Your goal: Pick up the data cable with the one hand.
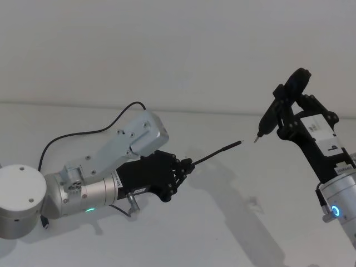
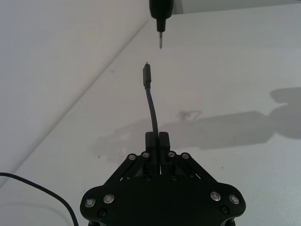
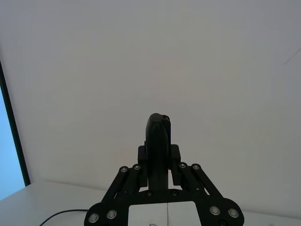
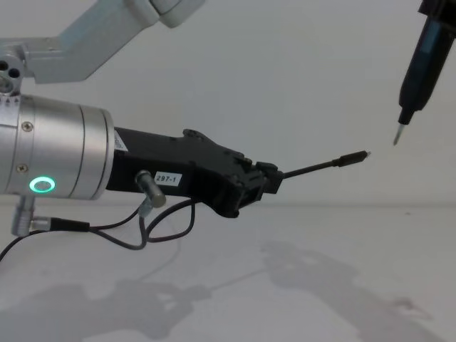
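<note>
My left gripper (image 1: 186, 165) is raised over the table at centre left and is shut on the data cable (image 1: 222, 149). The cable's slim black plug (image 4: 353, 157) sticks out past the fingertips (image 2: 163, 140) and points right. From the chest view the left gripper (image 4: 267, 179) carries a small "297-1" label. The plug's tiny silvery tip (image 2: 147, 63) ends a short gap from the metal tip of a black pen-like tool (image 1: 271, 115). My right gripper (image 1: 289, 114), raised at the right, is shut on that tool (image 3: 158, 134), which hangs tip down (image 4: 419, 68).
The white table (image 1: 222, 222) meets a plain white wall behind. A thin black cord (image 1: 83, 132) arcs across the table behind the left arm. A short dark wire with silver connectors (image 4: 153, 235) loops under the left wrist.
</note>
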Robot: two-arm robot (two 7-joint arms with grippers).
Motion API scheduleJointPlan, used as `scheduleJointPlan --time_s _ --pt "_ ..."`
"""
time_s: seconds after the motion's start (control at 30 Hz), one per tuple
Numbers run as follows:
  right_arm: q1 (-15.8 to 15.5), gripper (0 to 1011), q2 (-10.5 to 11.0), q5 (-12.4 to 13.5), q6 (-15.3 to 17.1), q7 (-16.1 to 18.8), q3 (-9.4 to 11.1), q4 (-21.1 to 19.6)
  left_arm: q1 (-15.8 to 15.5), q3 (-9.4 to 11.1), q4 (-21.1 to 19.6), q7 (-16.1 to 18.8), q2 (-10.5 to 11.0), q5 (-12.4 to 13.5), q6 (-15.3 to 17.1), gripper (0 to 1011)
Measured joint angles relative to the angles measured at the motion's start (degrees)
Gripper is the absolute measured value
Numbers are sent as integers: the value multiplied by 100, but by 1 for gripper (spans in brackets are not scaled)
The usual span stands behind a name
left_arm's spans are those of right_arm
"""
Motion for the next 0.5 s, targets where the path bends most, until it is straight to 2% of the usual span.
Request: scheduleJointPlan --time_s 0.5 --pt "240 268 -162 125 30 127 -86 306 15 -35 -41 -21 29 -51 -17 44"
